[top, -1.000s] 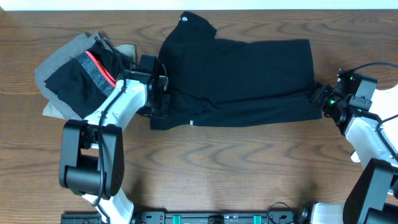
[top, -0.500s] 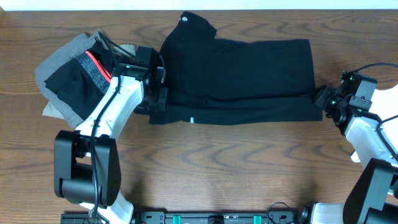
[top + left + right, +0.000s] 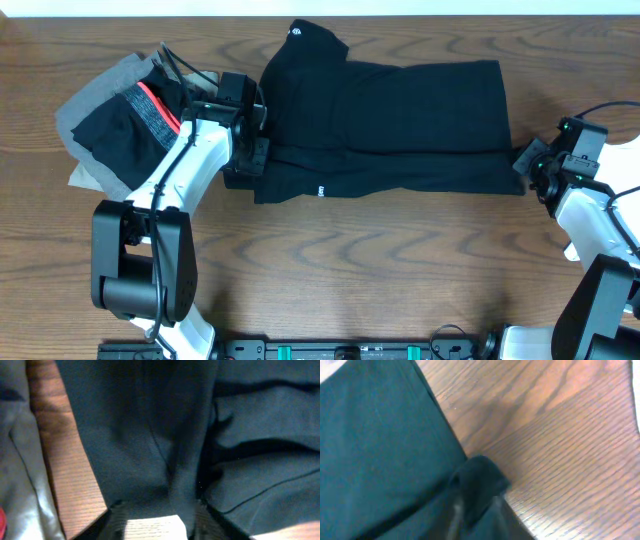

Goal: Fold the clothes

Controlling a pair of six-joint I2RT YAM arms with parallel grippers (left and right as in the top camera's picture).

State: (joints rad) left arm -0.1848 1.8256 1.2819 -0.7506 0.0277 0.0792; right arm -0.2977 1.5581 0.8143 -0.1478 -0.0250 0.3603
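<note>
Looking from overhead, the black T-shirt point(image 3: 400, 120) lies lengthwise across the upper middle of the bench point(image 3: 350, 270), doubled into a long band. A pile of other garments point(image 3: 110, 125) sits at the upper left. The left gripper point(image 3: 258, 150) is at the shirt's left end and the right gripper point(image 3: 518, 165) at its right end. Compared with a second ago, the whole band has slid a little toward the right of the frame. Its lower flap has been drawn straighter, and the small white tag point(image 3: 320, 190) on the lower edge has travelled with it. That reads as the lengthwise fold being laid flat and let go, so a crosswise fold is probably what remains.

In the left wrist view, the jaws stand moderately apart at the bottom of the frame, with bare bench showing between them. A ridge of the black cloth runs down into that gap toward the right-hand finger, seemingly lying loose, not pinched. A grey garment point(image 3: 20, 470) fills the left edge.

In the right wrist view, the shirt covers the left half and a bunched corner point(image 3: 480, 477) sticks out toward the wood grain. The fingers are a dark blur beneath that corner at the bottom edge. I cannot tell whether these jaws are parted or gripping it.
</note>
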